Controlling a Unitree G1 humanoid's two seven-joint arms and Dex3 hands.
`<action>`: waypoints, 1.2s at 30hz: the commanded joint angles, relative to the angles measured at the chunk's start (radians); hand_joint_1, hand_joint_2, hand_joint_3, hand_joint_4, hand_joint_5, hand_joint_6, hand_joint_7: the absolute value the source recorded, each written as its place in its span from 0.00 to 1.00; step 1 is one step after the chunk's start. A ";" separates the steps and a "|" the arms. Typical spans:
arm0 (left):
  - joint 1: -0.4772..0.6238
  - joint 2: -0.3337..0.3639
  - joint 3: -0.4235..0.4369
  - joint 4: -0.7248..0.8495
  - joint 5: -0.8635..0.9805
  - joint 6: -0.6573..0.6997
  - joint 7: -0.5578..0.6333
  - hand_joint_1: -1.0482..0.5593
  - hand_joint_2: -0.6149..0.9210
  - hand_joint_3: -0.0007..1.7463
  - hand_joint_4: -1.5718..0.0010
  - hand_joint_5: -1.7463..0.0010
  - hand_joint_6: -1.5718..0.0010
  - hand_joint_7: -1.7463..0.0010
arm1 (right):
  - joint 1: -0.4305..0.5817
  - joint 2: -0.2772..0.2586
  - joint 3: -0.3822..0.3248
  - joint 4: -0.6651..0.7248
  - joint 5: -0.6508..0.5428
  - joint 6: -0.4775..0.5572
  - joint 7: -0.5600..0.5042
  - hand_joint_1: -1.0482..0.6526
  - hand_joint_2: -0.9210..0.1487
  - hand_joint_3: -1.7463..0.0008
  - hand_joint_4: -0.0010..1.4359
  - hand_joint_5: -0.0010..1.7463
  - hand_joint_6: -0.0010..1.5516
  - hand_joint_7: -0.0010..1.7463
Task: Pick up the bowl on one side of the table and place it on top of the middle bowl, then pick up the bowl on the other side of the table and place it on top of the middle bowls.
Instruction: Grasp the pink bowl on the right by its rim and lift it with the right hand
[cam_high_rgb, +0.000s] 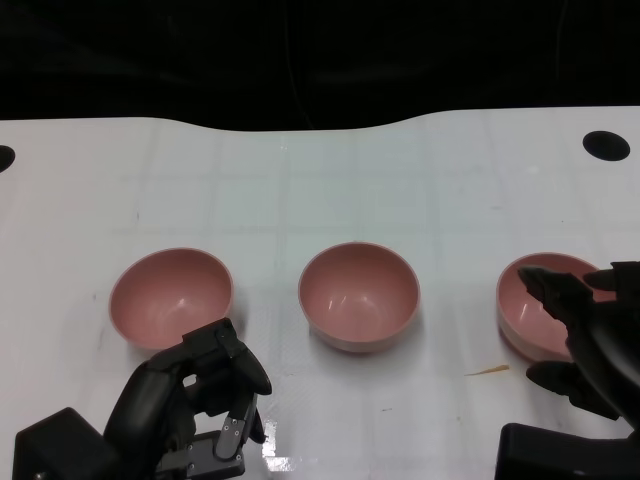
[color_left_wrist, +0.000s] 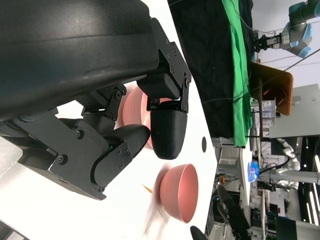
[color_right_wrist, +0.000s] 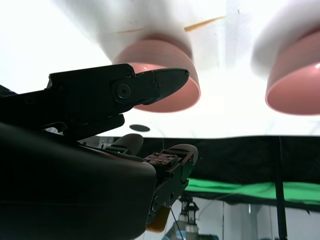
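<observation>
Three pink bowls stand in a row on the white table: the left bowl (cam_high_rgb: 170, 295), the middle bowl (cam_high_rgb: 358, 295) and the right bowl (cam_high_rgb: 535, 305). My right hand (cam_high_rgb: 585, 335) is at the right bowl, fingers spread over its near right rim, the thumb low outside it; the bowl rests on the table. In the right wrist view that bowl (color_right_wrist: 170, 97) lies just beyond an outstretched finger (color_right_wrist: 150, 82), with the middle bowl (color_right_wrist: 295, 85) farther off. My left hand (cam_high_rgb: 200, 400) sits just short of the left bowl (color_left_wrist: 131, 107), fingers curled, holding nothing. The middle bowl (color_left_wrist: 180, 192) shows beyond it.
An orange streak (cam_high_rgb: 487, 371) marks the table beside the right bowl. Round black holes (cam_high_rgb: 606, 146) sit in the table's far corners. A black backdrop runs beyond the far edge. Green cloth (color_left_wrist: 240, 75) and lab equipment show past the table.
</observation>
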 joint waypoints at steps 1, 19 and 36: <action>-0.002 0.011 0.010 -0.008 -0.001 0.007 0.004 0.58 0.72 0.71 0.51 0.00 0.56 0.14 | -0.017 -0.025 0.002 0.014 -0.011 0.017 0.011 0.17 0.04 1.00 0.03 0.35 0.16 0.03; 0.014 0.001 0.006 -0.038 -0.011 0.025 0.002 0.59 0.74 0.70 0.50 0.00 0.56 0.14 | -0.125 -0.048 0.071 0.304 0.001 0.034 -0.064 0.19 0.04 1.00 0.13 0.23 0.22 0.01; 0.012 0.001 0.012 -0.045 -0.023 0.041 -0.005 0.59 0.73 0.71 0.50 0.00 0.55 0.14 | -0.214 -0.078 0.135 0.499 0.096 -0.042 -0.245 0.43 0.01 0.98 0.54 0.45 0.49 0.03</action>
